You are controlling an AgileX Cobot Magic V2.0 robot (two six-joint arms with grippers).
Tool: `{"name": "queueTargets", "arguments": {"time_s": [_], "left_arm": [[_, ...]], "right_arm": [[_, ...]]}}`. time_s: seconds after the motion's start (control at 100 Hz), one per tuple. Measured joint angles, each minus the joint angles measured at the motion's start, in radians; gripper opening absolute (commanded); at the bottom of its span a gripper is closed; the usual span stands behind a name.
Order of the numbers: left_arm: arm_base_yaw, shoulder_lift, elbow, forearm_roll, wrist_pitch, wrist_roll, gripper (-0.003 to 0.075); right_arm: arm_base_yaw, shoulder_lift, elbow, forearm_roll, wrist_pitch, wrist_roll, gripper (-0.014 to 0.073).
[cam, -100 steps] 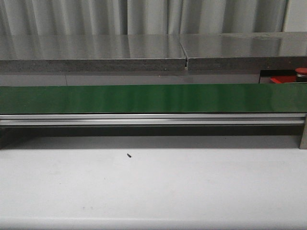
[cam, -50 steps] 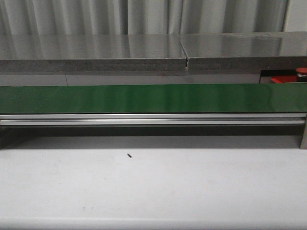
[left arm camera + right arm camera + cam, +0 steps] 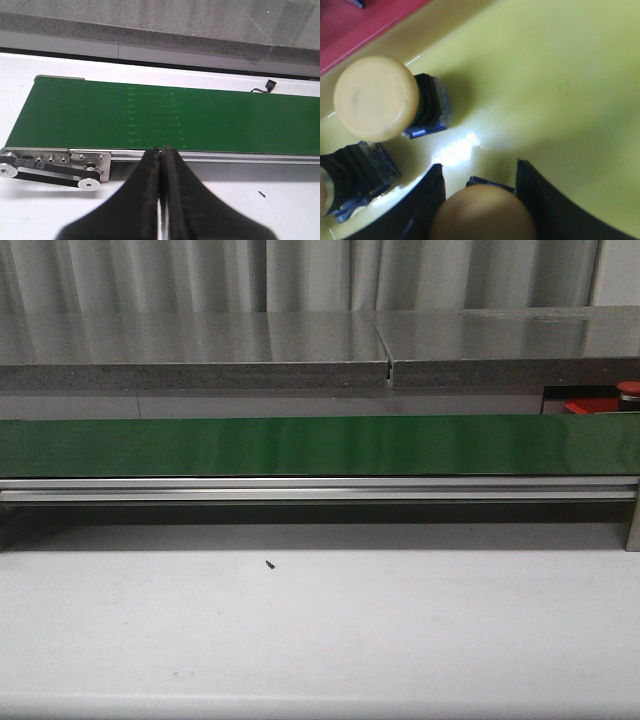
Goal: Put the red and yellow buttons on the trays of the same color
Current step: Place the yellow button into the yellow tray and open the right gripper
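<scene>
In the right wrist view my right gripper (image 3: 479,165) is closed on a yellow button, holding it over the yellow tray (image 3: 550,75). Another yellow button (image 3: 375,97) stands on the tray, and a third (image 3: 352,180) shows at the picture's edge. A red tray (image 3: 355,25) borders the yellow one. In the front view, a red button (image 3: 629,388) and a strip of red tray (image 3: 590,406) show at the far right. My left gripper (image 3: 163,150) is shut and empty, before the green belt (image 3: 175,117).
The long green belt (image 3: 320,445) on its aluminium rail runs across the table. Behind it is a grey stone ledge (image 3: 300,350). A small dark speck (image 3: 270,563) lies on the white table in front. Neither arm shows in the front view.
</scene>
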Motion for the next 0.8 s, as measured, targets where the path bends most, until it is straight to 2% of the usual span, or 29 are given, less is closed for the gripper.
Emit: {"name": "queueTargets", "arguments": {"time_s": [0.17, 0.34, 0.44, 0.8], "left_arm": [[0.0, 0.0, 0.0, 0.0, 0.0, 0.0, -0.0019], [0.0, 0.0, 0.0, 0.0, 0.0, 0.0, -0.0019], [0.0, 0.0, 0.0, 0.0, 0.0, 0.0, -0.0019], [0.0, 0.0, 0.0, 0.0, 0.0, 0.0, -0.0019]], "right_arm": [[0.01, 0.027, 0.0, 0.002, -0.013, 0.0, 0.0293], [0.013, 0.031, 0.0, 0.004, -0.014, 0.0, 0.047], [0.014, 0.031, 0.0, 0.004, -0.013, 0.0, 0.0543], [0.053, -0.128, 0.0, 0.025, -0.011, 0.0, 0.0552]]}}
